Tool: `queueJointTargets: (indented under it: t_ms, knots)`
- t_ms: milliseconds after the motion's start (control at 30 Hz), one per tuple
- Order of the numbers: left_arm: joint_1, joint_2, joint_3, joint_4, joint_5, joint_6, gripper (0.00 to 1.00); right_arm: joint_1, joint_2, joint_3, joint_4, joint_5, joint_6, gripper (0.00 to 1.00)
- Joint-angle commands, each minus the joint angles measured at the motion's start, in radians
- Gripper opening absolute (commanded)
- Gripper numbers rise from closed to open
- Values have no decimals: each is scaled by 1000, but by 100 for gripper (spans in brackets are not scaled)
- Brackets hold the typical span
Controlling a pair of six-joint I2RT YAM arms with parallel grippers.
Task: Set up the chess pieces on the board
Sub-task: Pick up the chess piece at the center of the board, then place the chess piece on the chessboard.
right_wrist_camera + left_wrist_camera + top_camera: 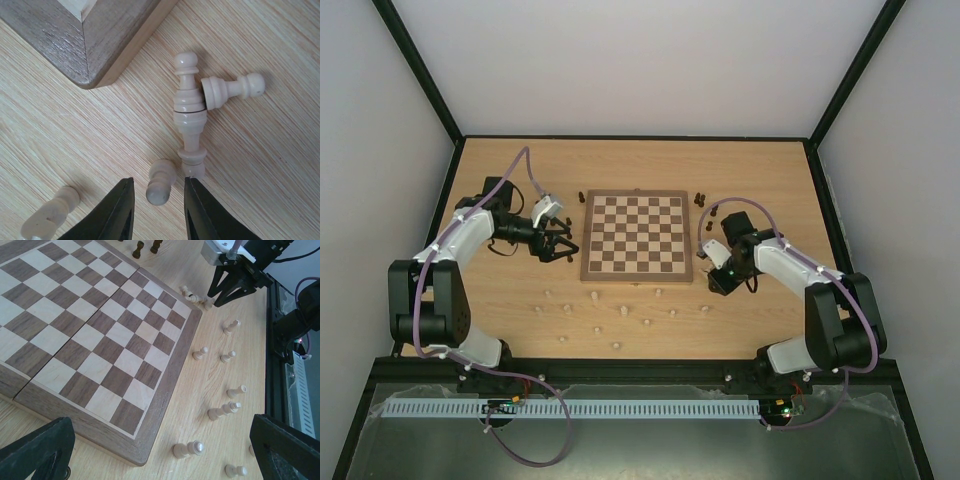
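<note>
The board (pixel 635 235) is lying flat mid-counter (pixel 770 170). The chess pieces in view are sitting off it: pale ones (pixel 623 312) are mostly standing scattered along its near side, and a few dark ones (pixel 701 198) are clustering by its two far corners. The right pincer (pixel 159 196) is hanging low just off the board's near right corner, its fingers (pixel 120 215) parted narrowly and straddling an upright pale pawn (pixel 161 181). It is not gripping the pawn, though whether either finger is brushing it cannot be told. Just beyond, a taller pale piece (pixel 189 112) is lying on its side with a second pawn (pixel 230 90) pressing its base against it. A further pale piece (pixel 50 217) is standing left of the fingers. The left pincer (pixel 563 250) is hovering beside the board's left edge, jaws spread wide, carrying nothing.
</note>
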Motion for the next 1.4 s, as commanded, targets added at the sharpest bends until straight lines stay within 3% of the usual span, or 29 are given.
queueJointTargets:
  t_ms: [0, 333, 700, 1000, 1367]
  knots:
    - [7, 9, -8, 1, 25, 21, 99, 12, 12, 5, -23, 3, 3, 28]
    - [8, 16, -7, 1, 26, 23, 99, 19, 27, 1, -16, 7, 4, 25]
    - [7, 17, -7, -1, 27, 23, 99, 20, 19, 9, -26, -3, 0, 10]
    - [8, 22, -5, -1, 28, 24, 99, 20, -52, 123, -130, -81, -19, 9]
    - [8, 20, -4, -3, 25, 24, 99, 35, 128, 303, -98, -103, 0, 7]
